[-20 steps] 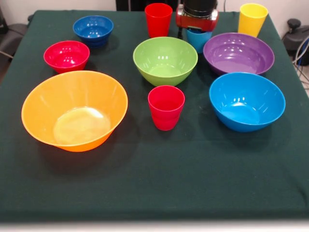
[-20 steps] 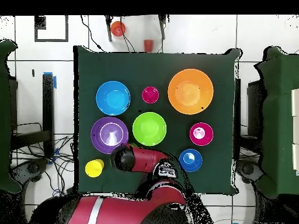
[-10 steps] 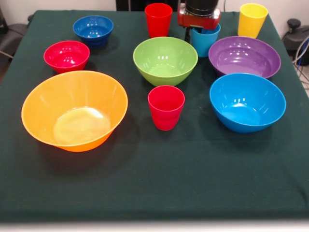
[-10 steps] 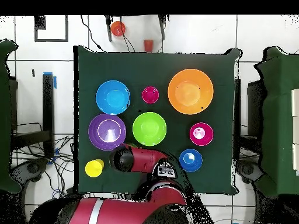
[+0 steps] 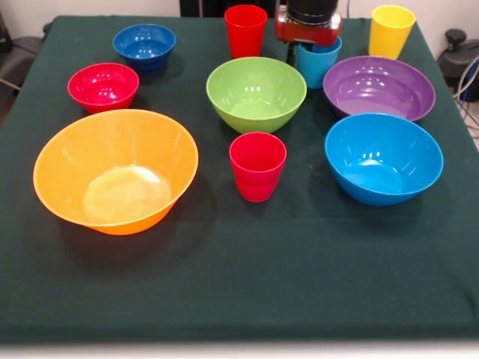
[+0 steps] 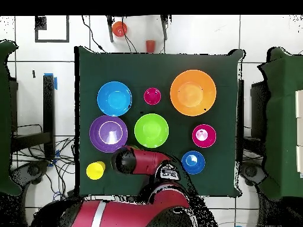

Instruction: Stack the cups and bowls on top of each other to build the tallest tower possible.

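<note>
**Nothing stacked – arm over the light blue cup**

In the front view the gripper (image 5: 310, 30) sits at the top centre-right of the frame, its red and black body directly above the light blue cup (image 5: 317, 63). The fingers are hidden behind the body and the cup's rim, so I cannot tell whether they are spread, closed or gripping the cup.

Every piece stands apart on the green table (image 5: 239, 277), with no tower built. The orange bowl (image 5: 116, 170) fills the left of the frame, with the small red bowl (image 5: 103, 86) above it and the dark blue bowl (image 5: 144, 46) higher still. The green bowl (image 5: 256, 93) sits at centre – one red cup (image 5: 257, 166) just below it, the other red cup (image 5: 245, 31) at the top edge. The purple bowl (image 5: 379, 87) lies at the right, just beside the light blue cup, with the medium blue bowl (image 5: 382, 157) below it and the yellow cup (image 5: 392, 30) in the upper right.

From overhead, the arm (image 6: 142, 162) covers the light blue cup.
</note>
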Robot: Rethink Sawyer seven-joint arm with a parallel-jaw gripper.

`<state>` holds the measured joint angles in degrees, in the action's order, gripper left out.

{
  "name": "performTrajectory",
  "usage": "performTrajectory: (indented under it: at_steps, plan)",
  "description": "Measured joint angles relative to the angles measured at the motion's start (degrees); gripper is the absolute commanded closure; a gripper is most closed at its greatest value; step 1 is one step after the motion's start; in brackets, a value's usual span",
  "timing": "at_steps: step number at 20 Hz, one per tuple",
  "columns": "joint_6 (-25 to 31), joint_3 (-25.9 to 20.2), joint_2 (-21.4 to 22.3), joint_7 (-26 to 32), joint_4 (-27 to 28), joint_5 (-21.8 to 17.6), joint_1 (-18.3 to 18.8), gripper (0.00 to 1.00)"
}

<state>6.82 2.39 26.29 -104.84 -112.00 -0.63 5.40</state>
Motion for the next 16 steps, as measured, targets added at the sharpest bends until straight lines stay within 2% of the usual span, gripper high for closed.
performTrajectory:
  at_steps: [9,16]
  plan:
    - [0.15,-2.18,1.64,0.00,-0.16,0.01,0.85,1.00]
    - [1.89,-6.94,6.30,0.00,-1.99,0.00,3.75,1.00]
